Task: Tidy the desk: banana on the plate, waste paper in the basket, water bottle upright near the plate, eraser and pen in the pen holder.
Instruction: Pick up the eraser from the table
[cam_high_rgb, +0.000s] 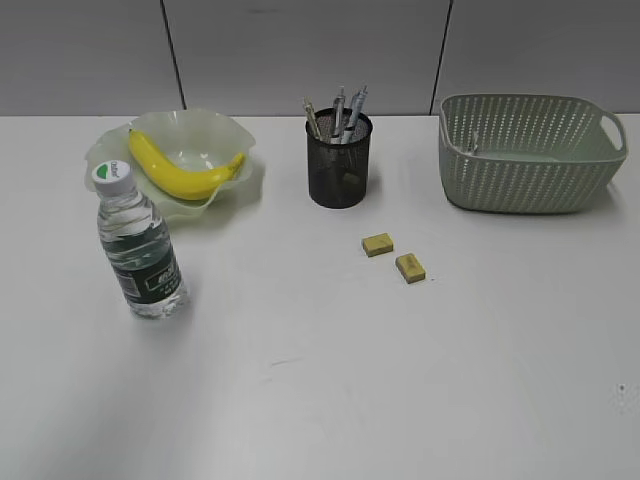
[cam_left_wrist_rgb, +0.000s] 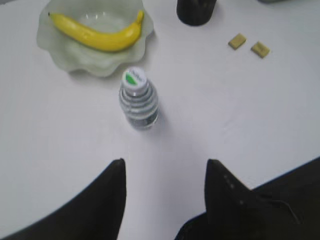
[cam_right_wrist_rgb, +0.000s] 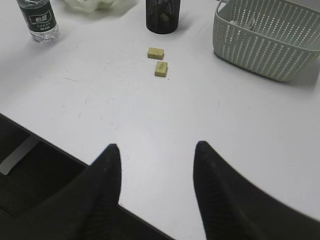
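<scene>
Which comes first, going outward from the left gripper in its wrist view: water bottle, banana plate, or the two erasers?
From the left gripper, open and empty:
1. Water bottle, upright, straight ahead.
2. Plate holding the banana, beyond the bottle, up-left.
3. Erasers, far right, side by side; plate versus erasers is close, so treat that order loosely.

Desk (cam_high_rgb: 320, 400): smooth white surface, matt with a faint sheen. Plate (cam_high_rgb: 235, 135): translucent pale-green, glassy, glossy ruffled rim. Banana (cam_high_rgb: 180, 172): smooth yellow skin. Water bottle (cam_high_rgb: 140, 245): clear ribbed plastic, white plastic cap, dark label. Pen holder (cam_high_rgb: 340, 165): black wire mesh. Basket (cam_high_rgb: 525, 160): sage-green plastic, perforated woven-pattern walls, matt. Two erasers (cam_high_rgb: 378, 244) (cam_high_rgb: 410, 267): dull yellowish blocks. Gripper fingers (cam_right_wrist_rgb: 107, 185): matt black, finely textured.
</scene>
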